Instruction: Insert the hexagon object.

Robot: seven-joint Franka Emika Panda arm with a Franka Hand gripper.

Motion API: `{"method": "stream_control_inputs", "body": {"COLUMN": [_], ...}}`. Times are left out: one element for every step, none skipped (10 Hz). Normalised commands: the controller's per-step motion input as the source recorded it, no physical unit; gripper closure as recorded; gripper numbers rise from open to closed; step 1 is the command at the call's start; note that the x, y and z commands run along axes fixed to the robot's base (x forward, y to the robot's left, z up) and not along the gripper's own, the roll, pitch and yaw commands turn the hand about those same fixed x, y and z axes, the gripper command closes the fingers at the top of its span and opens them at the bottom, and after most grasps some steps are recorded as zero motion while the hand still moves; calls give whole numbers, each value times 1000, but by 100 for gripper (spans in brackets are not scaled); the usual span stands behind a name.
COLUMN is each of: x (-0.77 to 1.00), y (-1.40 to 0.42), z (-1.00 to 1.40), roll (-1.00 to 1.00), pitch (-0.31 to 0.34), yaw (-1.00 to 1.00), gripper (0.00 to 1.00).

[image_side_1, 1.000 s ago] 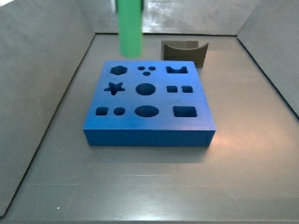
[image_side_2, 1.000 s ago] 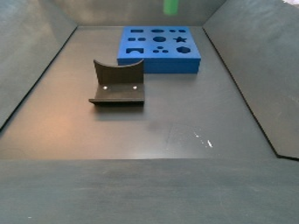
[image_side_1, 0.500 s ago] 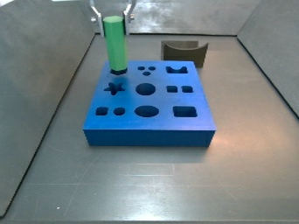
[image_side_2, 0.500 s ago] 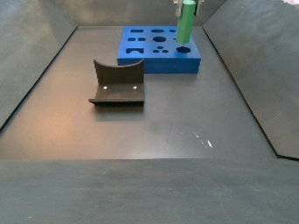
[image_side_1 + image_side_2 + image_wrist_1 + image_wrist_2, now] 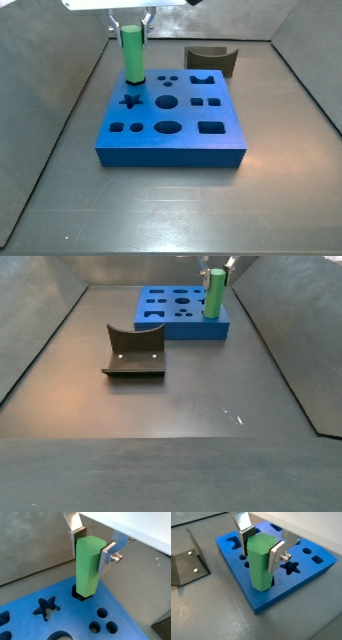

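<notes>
The hexagon object (image 5: 132,55) is a tall bright green peg. It stands upright with its lower end just above the hexagonal hole at a far corner of the blue block (image 5: 174,145). My gripper (image 5: 131,28) is above that corner, shut on the peg's upper end. In both wrist views the silver fingers press its sides: gripper (image 5: 90,554) on the peg (image 5: 88,572), and gripper (image 5: 260,556) on the peg (image 5: 260,569). All of the peg stands out above the block (image 5: 288,587). It also shows in a side view (image 5: 214,294) with the gripper (image 5: 215,273) over it.
The blue block (image 5: 201,328) has several other shaped holes, among them a star (image 5: 45,607) and circles. The dark fixture (image 5: 134,351) stands on the floor apart from the block, and it shows too in a side view (image 5: 211,60). Grey walls ring the floor.
The gripper has come down over the block's far corner with the peg. The peg's lower end has gone from hanging above the block to just above the hexagonal hole.
</notes>
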Motion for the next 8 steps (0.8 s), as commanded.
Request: {"method": "stream_control_inputs", "body": {"x": [20, 0, 0, 109, 146, 137, 123, 80], "y": [-149, -274, -263, -100, 0, 20, 60, 0], "z": [-377, -300, -269, -374, -491, -586, -566, -574], "roll": [50, 90, 83, 69, 54, 29, 94, 106], "pitch": [-64, -43, -30, -6, -30, -61, -17, 0], "yaw": [414, 471, 446, 366, 303, 214, 69, -3], "gripper": [100, 100, 100, 100, 100, 100, 100, 100]}}
